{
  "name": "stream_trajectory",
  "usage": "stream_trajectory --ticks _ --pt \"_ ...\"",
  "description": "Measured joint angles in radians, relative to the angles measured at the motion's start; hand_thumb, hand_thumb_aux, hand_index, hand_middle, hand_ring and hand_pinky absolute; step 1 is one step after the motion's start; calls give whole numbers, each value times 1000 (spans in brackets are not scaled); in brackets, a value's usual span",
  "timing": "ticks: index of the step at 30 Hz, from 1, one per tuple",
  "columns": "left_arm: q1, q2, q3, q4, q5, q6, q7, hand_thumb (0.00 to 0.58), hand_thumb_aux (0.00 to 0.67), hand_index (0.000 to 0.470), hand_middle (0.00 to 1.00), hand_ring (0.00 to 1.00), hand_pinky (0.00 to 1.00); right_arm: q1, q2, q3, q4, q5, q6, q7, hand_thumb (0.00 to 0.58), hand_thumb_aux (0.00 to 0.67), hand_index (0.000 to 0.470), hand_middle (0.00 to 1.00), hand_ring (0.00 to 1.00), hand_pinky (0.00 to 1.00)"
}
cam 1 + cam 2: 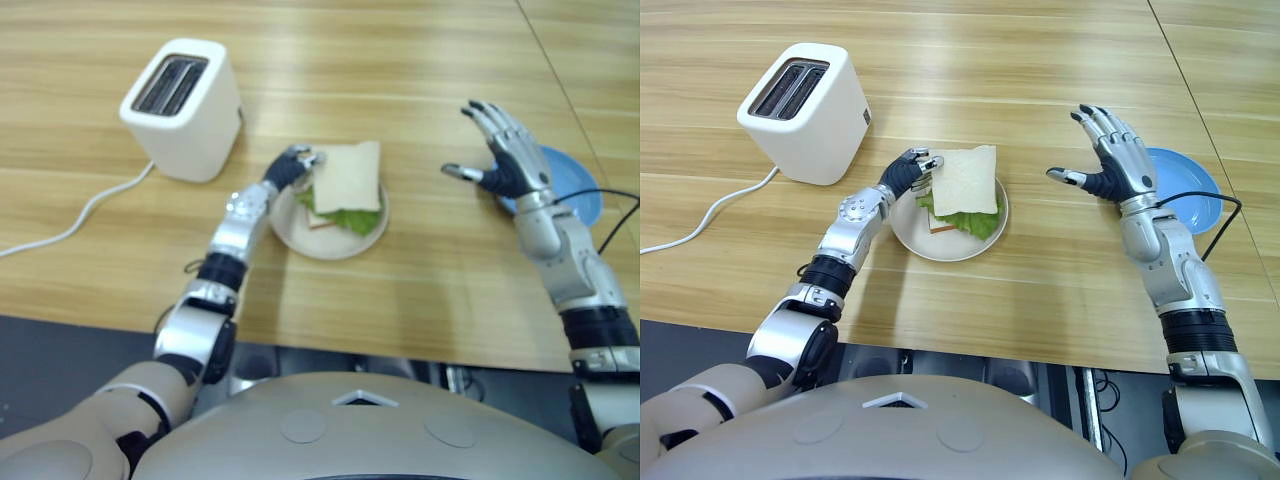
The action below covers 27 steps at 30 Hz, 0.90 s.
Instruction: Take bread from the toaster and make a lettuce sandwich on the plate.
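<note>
A white toaster (180, 105) stands at the back left, its two slots dark. To its right, a beige plate (330, 250) holds a sandwich: a bottom slice, green lettuce (345, 218), and a pale top bread slice (352, 176) held just over them. My left hand (290, 170) is at the plate's left rim, with its fingers curled on the left edge of the top slice. Raised above the table to the right of the plate, my right hand (507, 152) has its fingers spread and holds nothing.
A blue plate (1188, 188) lies just behind and under my right hand. The toaster's white cord (80, 215) trails to the left edge. A black cable (605, 205) curves over the table at far right. The near table edge runs below the plate.
</note>
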Motion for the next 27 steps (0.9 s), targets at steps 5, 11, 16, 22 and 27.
stream_trajectory --ticks 5,11,16,22,27 --pt "2 24 -4 1 51 6 38 580 670 460 1000 1000 1000 -17 5 112 -3 -96 -21 23 0 0 0 0 0 0" --pt "-40 42 -33 79 133 -17 100 580 670 460 1000 1000 1000 -52 13 267 -22 -258 -67 33 0 0 0 0 0 0" --pt "-59 33 -49 181 160 -42 101 580 670 460 1000 1000 1000 -110 38 375 -22 -366 -80 41 0 0 0 0 0 0" --pt "-103 24 -69 275 192 -79 130 580 670 460 1000 1000 1000 -150 80 467 -17 -438 -91 56 0 0 0 0 0 0" --pt "-108 23 -78 309 210 -95 139 580 670 460 1000 1000 1000 -200 105 529 74 -463 -96 81 0 0 0 0 0 0"
